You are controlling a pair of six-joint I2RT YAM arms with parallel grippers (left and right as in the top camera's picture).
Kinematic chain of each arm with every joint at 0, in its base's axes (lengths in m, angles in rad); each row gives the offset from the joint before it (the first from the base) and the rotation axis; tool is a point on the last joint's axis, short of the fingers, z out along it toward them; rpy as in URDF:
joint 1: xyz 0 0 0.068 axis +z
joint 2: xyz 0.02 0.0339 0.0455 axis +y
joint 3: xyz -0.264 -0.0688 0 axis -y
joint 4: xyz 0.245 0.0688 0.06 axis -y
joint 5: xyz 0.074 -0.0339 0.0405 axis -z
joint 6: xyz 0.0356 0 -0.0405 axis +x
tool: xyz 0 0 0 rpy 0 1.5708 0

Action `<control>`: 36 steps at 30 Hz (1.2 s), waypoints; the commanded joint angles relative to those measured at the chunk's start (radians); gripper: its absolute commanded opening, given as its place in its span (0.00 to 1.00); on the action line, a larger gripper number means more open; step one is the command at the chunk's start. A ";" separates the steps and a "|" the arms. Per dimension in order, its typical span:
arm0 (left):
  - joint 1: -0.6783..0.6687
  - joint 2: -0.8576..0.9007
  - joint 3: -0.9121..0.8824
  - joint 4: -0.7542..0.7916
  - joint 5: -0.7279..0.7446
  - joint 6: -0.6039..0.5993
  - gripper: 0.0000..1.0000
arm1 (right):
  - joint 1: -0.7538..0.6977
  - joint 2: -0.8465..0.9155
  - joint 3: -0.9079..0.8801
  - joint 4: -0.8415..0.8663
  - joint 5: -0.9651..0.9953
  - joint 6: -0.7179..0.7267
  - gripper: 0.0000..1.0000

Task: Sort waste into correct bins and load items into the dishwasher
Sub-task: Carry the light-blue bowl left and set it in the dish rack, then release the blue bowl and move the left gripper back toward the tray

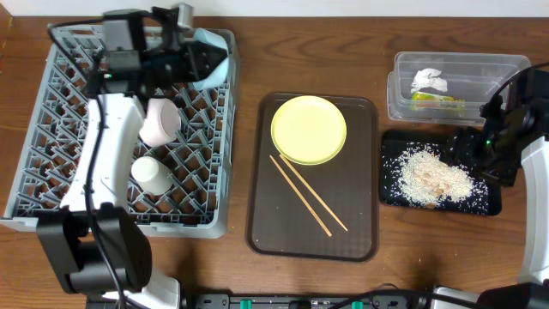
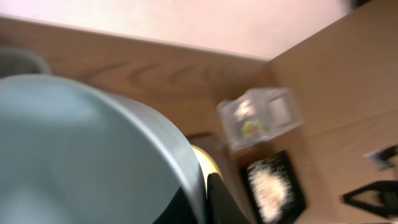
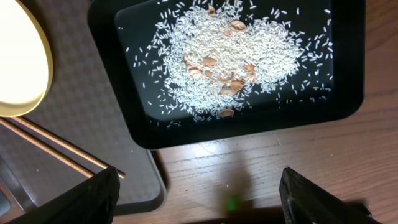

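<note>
My left gripper (image 1: 199,60) is shut on the rim of the light blue bowl (image 1: 213,53) and holds it over the far right corner of the grey dish rack (image 1: 51,129). In the left wrist view the bowl (image 2: 81,155) fills the left side, with my fingers (image 2: 208,199) on its rim. A pale pink bowl (image 1: 159,122) and a white cup (image 1: 147,174) sit in the rack. The yellow plate (image 1: 309,129) and chopsticks (image 1: 309,196) lie on the brown tray (image 1: 360,223). My right gripper (image 3: 199,199) is open and empty above the black tray (image 3: 348,106) of rice scraps (image 3: 230,62).
The clear tub (image 1: 515,64) at the far right holds the white tissue (image 1: 429,81) and the green-and-orange wrapper (image 1: 437,101). The black tray (image 1: 390,193) lies just in front of it. The brown tray's corner (image 3: 81,124), the chopsticks (image 3: 50,149) and the plate's edge (image 3: 18,62) show in the right wrist view.
</note>
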 commanded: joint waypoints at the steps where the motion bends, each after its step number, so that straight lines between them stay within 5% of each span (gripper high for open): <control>1: 0.068 0.070 0.013 0.071 0.263 -0.140 0.08 | -0.007 0.002 0.016 -0.002 0.001 0.013 0.80; 15: 0.163 0.335 0.013 0.412 0.396 -0.554 0.08 | -0.007 0.002 0.016 -0.005 0.001 0.013 0.80; 29: 0.231 0.398 0.013 0.439 0.378 -0.573 0.08 | -0.007 0.002 0.016 -0.007 0.001 0.013 0.80; 33: 0.253 0.398 0.013 0.439 0.377 -0.573 0.17 | -0.007 0.002 0.016 -0.008 0.001 0.013 0.80; 36: 0.267 0.398 0.013 0.439 0.368 -0.571 0.42 | -0.007 0.002 0.016 -0.009 0.001 0.013 0.80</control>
